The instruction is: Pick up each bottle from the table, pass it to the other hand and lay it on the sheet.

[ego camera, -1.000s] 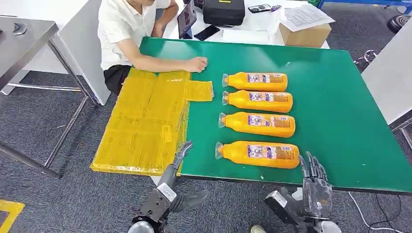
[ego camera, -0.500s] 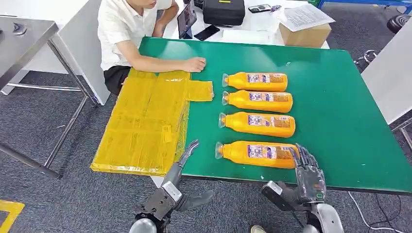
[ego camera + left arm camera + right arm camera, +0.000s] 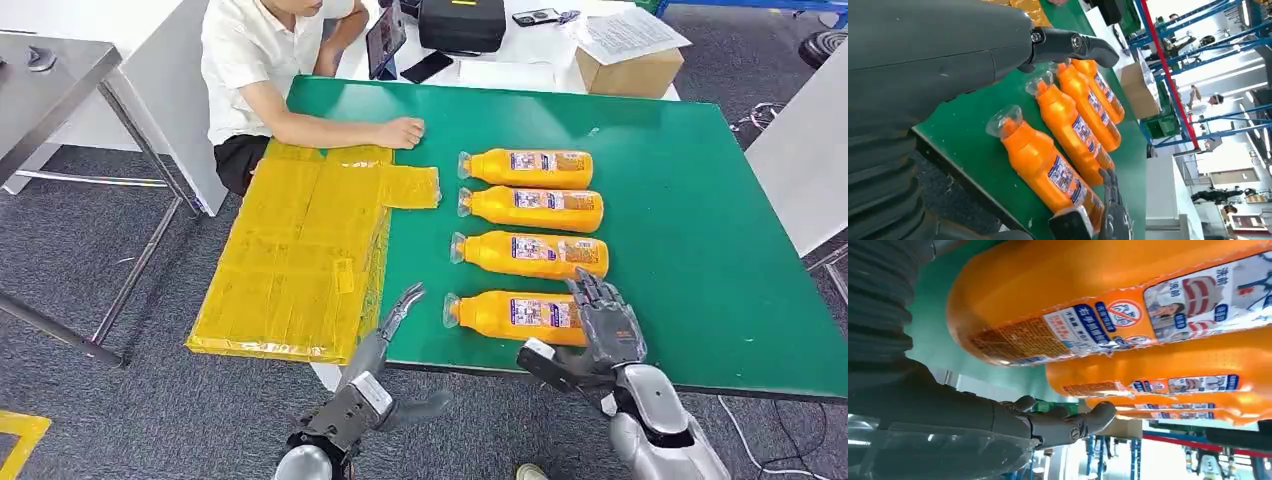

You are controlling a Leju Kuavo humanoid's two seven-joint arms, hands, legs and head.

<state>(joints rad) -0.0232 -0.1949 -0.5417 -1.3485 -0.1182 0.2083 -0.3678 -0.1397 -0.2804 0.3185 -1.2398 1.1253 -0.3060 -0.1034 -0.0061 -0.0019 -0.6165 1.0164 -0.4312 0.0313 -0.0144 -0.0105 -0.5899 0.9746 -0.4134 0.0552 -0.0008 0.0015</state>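
Note:
Several orange bottles lie side by side on the green table (image 3: pixel 700 220), caps pointing towards the yellow sheet (image 3: pixel 300 250). My right hand (image 3: pixel 605 325) reaches over the base end of the nearest bottle (image 3: pixel 515 316), fingers spread across it. In the right wrist view that bottle (image 3: pixel 1098 305) looms close, and the thumb (image 3: pixel 1068 422) stays apart from it. My left hand (image 3: pixel 395 315) hovers at the table's front edge between the sheet and the nearest bottle's cap, fingers stretched out and holding nothing. The left wrist view looks along the bottle row (image 3: pixel 1048 165) to my right hand (image 3: pixel 1110 215).
A person sits at the far left corner with a hand (image 3: pixel 402 132) resting on the table by the sheet. Behind the table stand a cardboard box (image 3: pixel 628 70) and a black case (image 3: pixel 460 25). A grey table (image 3: pixel 50 70) is off to the left.
My right hand has come down at the table's front edge and moved left over the nearest bottle's base. The left hand has risen a little and shifted towards the bottles.

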